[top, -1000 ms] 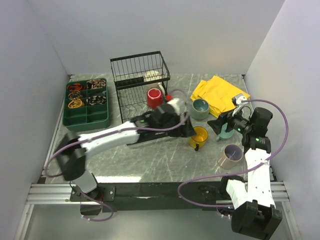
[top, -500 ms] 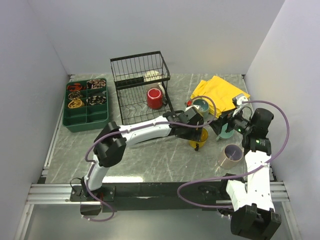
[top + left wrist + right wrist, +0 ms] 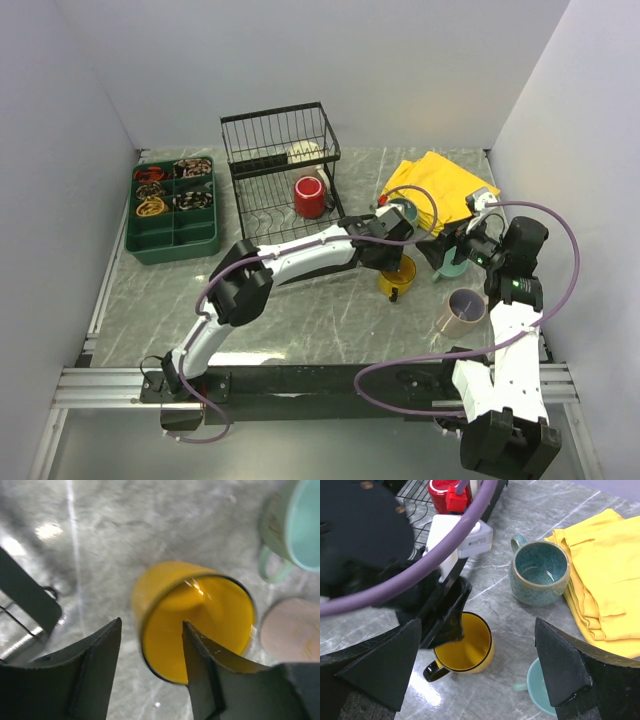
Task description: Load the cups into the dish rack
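A yellow mug [image 3: 398, 273] [image 3: 195, 615] [image 3: 465, 647] stands upright on the table. My left gripper [image 3: 387, 258] [image 3: 151, 622] is open astride its rim, one finger inside and one outside the wall. My right gripper [image 3: 447, 255] [image 3: 478, 620] hangs wide open just right of it, holding nothing. A red mug [image 3: 309, 197] sits in the black dish rack [image 3: 262, 215], and a cream mug [image 3: 303, 153] lies in its tall basket. On the table are a large teal mug [image 3: 540, 572], a small teal cup [image 3: 453, 266] [image 3: 295, 530] and a pinkish-beige mug [image 3: 462, 310].
A folded yellow cloth [image 3: 440, 188] lies at the back right behind the teal mugs. At the left stands a dark green compartment tray [image 3: 172, 235] with small items. White walls close in both sides and the back.
My left arm has come down to the yellow mug, and its jaws have narrowed round the mug's wall. The right arm has barely moved.
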Robot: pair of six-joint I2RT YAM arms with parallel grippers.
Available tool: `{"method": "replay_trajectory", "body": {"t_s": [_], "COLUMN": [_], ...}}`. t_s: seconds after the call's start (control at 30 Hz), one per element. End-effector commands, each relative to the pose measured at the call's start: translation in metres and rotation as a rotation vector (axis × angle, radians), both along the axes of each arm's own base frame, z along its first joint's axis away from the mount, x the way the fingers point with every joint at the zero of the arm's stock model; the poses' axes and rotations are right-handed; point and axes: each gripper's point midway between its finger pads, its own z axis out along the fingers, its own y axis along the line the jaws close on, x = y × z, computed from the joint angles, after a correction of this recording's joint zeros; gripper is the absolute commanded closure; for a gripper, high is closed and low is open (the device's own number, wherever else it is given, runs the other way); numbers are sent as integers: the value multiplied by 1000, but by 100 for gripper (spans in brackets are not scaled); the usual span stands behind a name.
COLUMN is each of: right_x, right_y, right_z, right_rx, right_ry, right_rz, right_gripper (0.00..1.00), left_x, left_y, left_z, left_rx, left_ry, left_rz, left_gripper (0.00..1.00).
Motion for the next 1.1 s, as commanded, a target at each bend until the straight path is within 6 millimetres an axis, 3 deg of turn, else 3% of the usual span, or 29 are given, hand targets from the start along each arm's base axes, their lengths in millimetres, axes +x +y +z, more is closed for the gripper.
{"method": "replay_trajectory", "body": {"t_s": [0.0, 0.17, 0.4, 0.5, 0.53, 0.6, 0.63, 0.7, 0.73, 0.77, 0.8, 0.83, 0.87, 0.9, 0.93, 0.97, 1.0, 1.03, 1.07], "right_x": [1, 1, 1, -1, -1, -10, -14, -24, -31, -37, -39, -40, -48, -47, -46, -55, -56, -54, -63], "right_y": [0, -1, -1, 1, 1, 11, 17, 26, 34, 38, 40, 41, 44, 43, 44, 49, 51, 53, 59], "right_z": [12, 13, 11, 12, 12, 14, 18, 21, 30, 31, 44, 47, 45, 60, 60, 59, 71, 69, 72], "right_rx": [-6, -7, -5, -2, 4, 50, 74, 118, 143, 171, 154, 166, 199, 154, 181, 208, 209, 246, 301], "right_ry": [-51, -52, -47, -48, -46, -25, -25, -6, -13, 21, -8, 9, 78, 26, 61, 108, 98, 143, 201], "right_rz": [2, -1, 3, 13, 17, 87, 131, 199, 263, 287, 320, 340, 349, 372, 396, 421, 445, 467, 493], "right_gripper": [0, 0, 0, 0, 0, 0, 0, 0, 0, 0, 0, 0, 0, 0, 0, 0, 0, 0, 0], "left_x": [20, 21, 18, 23, 26, 28, 29, 27, 22, 23, 19, 18, 20, 20, 18, 18, 16, 15, 15], "left_y": [2, -6, -13, -10, -6, -2, 2, 9, 18, 25, 33, 43, 50, 61, 71, 78, 85, 96, 102], "left_z": [12, 14, 21, 33, 54, 69, 104, 123, 160, 172, 165, 203, 217, 207, 242, 251, 242, 272, 278], "left_rx": [-25, -57, -144, -218, -269, -340, -408, -493, -567, -607, -618, -715, -775, -784, -889, -944, -957, -1053, -1085], "left_ry": [-18, -3, 43, 39, 20, -4, -53, -94, -139, -154, -150, -212, -229, -223, -279, -281, -272, -326, -345], "left_rz": [15, -43, -112, -109, -107, -90, -84, -53, -45, -7, 15, 29, 69, 102, 112, 148, 171, 202, 219], "left_gripper": [45, 58, 97, 99, 99, 99, 99, 99, 99, 99, 99, 99, 99, 99, 99, 99, 99, 99, 99]}}
